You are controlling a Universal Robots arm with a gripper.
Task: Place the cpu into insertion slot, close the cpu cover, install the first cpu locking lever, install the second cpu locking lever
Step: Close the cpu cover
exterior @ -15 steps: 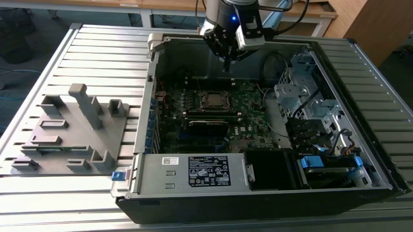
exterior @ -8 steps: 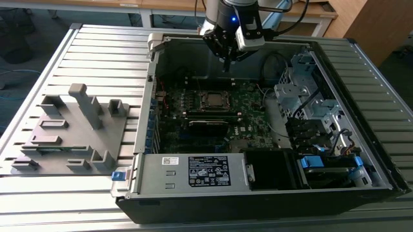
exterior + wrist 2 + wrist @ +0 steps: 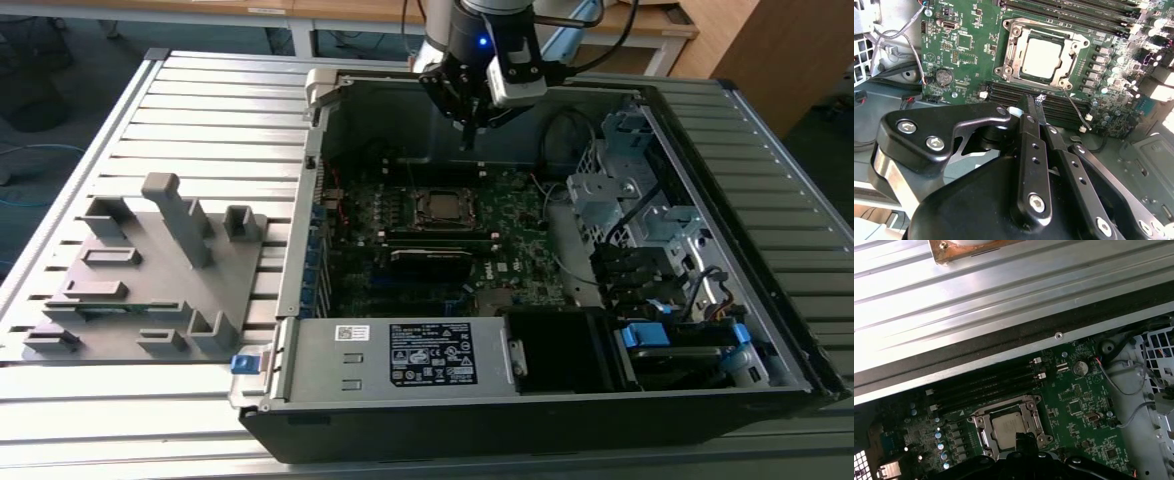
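Your gripper (image 3: 470, 140), upper centre in the exterior view, has its jaws closed on nothing, above the cpu (image 3: 1041, 57).

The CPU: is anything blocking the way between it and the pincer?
Nothing visible does. The cpu lies in the insertion slot, and there is just open air between it and the pincer.

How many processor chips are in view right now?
1. The cpu sits in the insertion slot on the green motherboard, just beyond the gripper. Any others could be hidden behind the gripper's body.
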